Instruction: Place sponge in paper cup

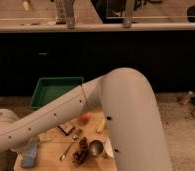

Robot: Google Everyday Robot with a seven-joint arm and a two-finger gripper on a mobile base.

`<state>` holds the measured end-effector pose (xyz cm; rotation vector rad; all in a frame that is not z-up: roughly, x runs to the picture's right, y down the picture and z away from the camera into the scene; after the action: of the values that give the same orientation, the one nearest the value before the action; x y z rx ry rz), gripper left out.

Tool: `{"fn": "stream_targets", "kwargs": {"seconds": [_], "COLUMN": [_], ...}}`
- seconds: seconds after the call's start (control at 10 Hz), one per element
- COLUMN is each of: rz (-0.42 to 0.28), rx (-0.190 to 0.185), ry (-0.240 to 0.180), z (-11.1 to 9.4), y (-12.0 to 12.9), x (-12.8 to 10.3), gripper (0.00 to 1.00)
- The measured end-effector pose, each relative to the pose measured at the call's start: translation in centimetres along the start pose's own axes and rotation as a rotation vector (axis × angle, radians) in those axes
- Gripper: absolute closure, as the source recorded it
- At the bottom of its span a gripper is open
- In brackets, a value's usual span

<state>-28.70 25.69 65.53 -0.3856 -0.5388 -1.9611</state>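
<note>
The blue sponge point(30, 157) lies flat at the left front corner of the small wooden table point(51, 150), its upper end tucked under my arm. Only a sliver of the white paper cup point(109, 149) shows at the table's right front, beside a dark metal cup point(96, 148) and behind my big white arm point(91, 107). The arm sweeps from the right down to the lower left. My gripper is out of sight past the arm's lower-left end, well above the sponge, and nothing shows held in it.
A green tray point(56, 90) sits at the back of the table. On the tabletop lie a red-orange fruit point(85, 118), a yellow item point(102, 125), a dark snack packet point(66, 129), a spoon point(71, 145) and dark grapes point(81, 151). A dark counter runs behind.
</note>
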Motion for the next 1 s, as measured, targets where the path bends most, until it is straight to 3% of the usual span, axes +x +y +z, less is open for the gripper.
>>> {"fn": "stream_targets", "kwargs": {"seconds": [0.5,1.0], "rz": [0.071,0.156], "rx": [0.093,0.109], "ry": [-0.042,-0.088], "z": [1.7,4.3], "y": [-3.9,-5.1], "x": [0.3,0.6], "gripper": [0.2,0.2]}}
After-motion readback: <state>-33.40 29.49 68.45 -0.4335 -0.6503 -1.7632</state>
